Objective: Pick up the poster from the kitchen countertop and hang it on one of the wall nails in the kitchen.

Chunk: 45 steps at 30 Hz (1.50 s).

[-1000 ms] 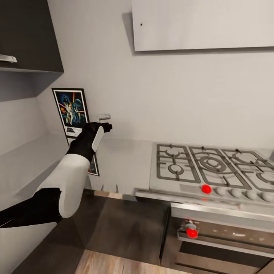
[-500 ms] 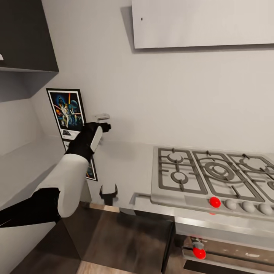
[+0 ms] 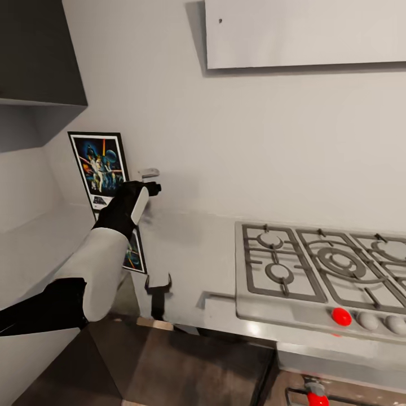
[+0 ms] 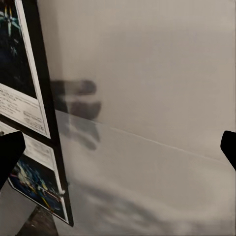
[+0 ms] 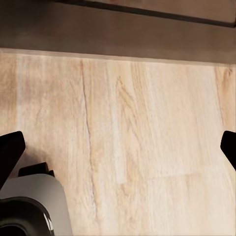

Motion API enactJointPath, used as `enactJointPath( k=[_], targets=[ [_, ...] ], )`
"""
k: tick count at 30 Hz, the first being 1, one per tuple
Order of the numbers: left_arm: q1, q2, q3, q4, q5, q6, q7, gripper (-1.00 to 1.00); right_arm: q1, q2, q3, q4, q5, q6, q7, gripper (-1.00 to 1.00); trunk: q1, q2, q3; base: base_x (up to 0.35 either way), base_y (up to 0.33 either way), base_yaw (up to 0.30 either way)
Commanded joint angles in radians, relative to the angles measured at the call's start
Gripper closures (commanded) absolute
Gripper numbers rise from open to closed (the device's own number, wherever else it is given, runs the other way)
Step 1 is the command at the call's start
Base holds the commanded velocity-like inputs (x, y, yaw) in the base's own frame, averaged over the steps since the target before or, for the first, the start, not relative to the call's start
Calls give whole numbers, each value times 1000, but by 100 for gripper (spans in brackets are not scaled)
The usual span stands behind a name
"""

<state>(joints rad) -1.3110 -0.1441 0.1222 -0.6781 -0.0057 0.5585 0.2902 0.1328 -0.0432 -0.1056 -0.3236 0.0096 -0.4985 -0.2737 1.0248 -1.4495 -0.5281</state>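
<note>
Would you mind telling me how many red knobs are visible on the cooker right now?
2: one red knob on the hob's front panel beside grey knobs, another red knob lower down at the frame's bottom edge, partly cropped. Others may be out of frame.

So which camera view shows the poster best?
The head view: the poster stands upright against the wall on the countertop, its picture and frame readable, partly hidden by the left arm. The left wrist view catches just its edge and lower text, close up. The right wrist view faces wooden floor.

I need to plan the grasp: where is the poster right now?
In the head view, the poster stands upright against the wall at the left end of the countertop, just beyond the left gripper, far left of the hob.
</note>
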Motion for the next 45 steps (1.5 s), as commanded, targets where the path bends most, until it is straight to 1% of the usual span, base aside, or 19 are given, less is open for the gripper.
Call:
enactJointPath(
  k=[1,10,18,28,37,43,44,45],
  targets=[
    [-1,-1,3,-1,0,4,1,-100,0,0,-2,-2,1,-1,-1,-100,0,0,-1,114,122,0],
    [-1,0,3,-1,-1,5,1,-100,0,0,-2,-2,1,-1,-1,-100,0,0,-1,125,137,0],
    [-1,14,4,-3,-1,6,0,-100,0,0,-2,-2,1,0,-1,-100,0,0,-1,238,13,0],
    [-1,17,4,-6,0,6,0,-100,0,0,-2,0,1,0,-1,-100,0,0,-1,185,1,0],
    [-1,21,4,-7,0,6,0,-100,0,-3,-2,-1,1,0,0,-100,0,0,-1,44,0,0],
    [-1,23,4,-6,-2,6,0,-100,0,0,-2,-1,1,-1,-1,-100,0,0,-1,2,0,0],
    [-1,35,2,-5,-2,6,93,-100,0,1,-2,-2,1,-2,-2,-100,0,0,-1,0,0,0],
    [-1,36,2,-5,-1,6,126,-100,0,1,-3,-2,1,-2,-2,-100,0,0,-1,0,0,0]
  ],
)
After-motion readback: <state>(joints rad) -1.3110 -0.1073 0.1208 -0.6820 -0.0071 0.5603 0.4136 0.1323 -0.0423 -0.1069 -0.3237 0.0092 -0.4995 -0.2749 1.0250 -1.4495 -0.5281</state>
